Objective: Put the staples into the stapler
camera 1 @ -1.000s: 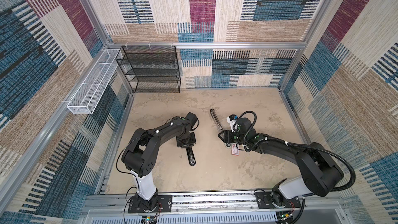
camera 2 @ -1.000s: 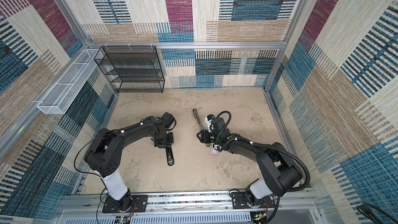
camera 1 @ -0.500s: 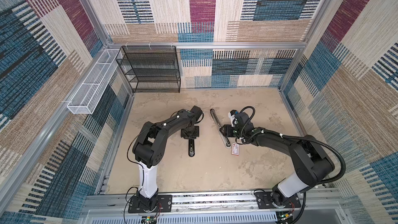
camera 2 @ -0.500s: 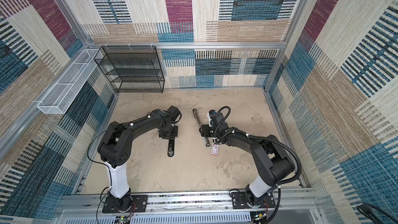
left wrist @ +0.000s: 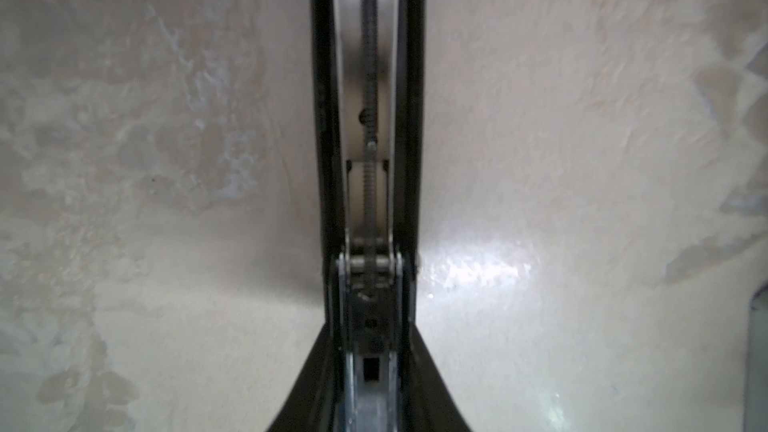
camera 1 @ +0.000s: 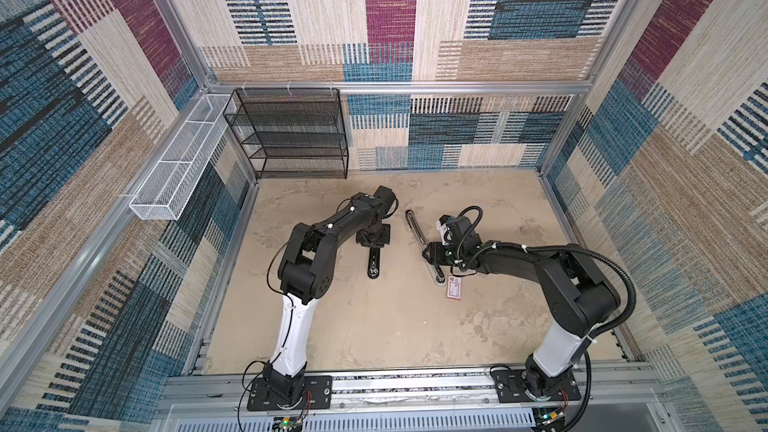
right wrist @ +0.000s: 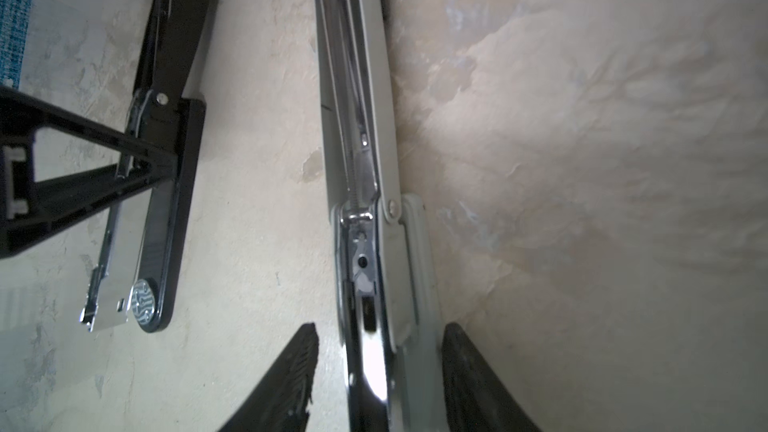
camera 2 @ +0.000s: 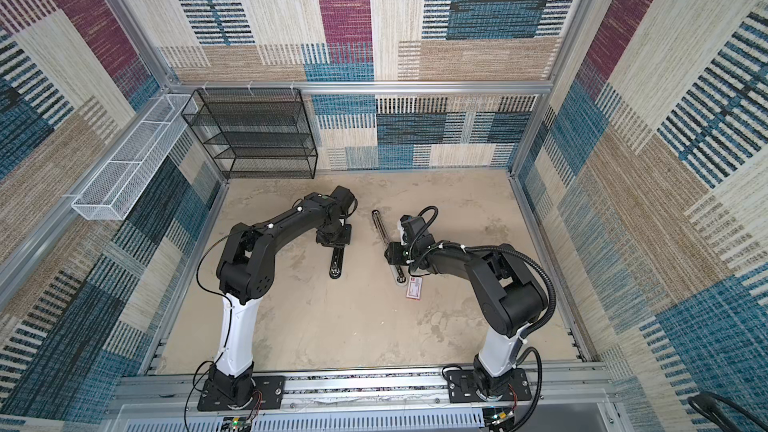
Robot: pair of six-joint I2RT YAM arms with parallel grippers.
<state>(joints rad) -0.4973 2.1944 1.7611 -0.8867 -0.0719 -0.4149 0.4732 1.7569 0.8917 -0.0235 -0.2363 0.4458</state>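
A black stapler point(camera 1: 372, 261) point(camera 2: 335, 263) point(left wrist: 409, 118) lies flipped open on the beige floor. My left gripper point(camera 1: 374, 238) point(camera 2: 333, 238) point(left wrist: 371, 334) is shut on it near the hinge. A white stapler point(camera 1: 417, 230) point(camera 2: 380, 226) point(right wrist: 365, 160), also open, lies to its right. My right gripper point(camera 1: 432, 253) point(camera 2: 392, 253) point(right wrist: 380, 328) straddles it, open, with floor showing between one finger point(right wrist: 291, 367) and the metal. The staples, in a small white box with a red mark point(camera 1: 454, 287) point(camera 2: 414, 287), lie by the white stapler's near end.
A black wire shelf point(camera 1: 291, 135) point(camera 2: 253, 135) stands at the back left. A white wire basket point(camera 1: 178, 160) point(camera 2: 124, 168) hangs on the left wall. Patterned walls close in the floor on three sides.
The left arm has carried the black stapler toward the back. The right gripper's fingers have narrowed around the white stapler, which has stayed put.
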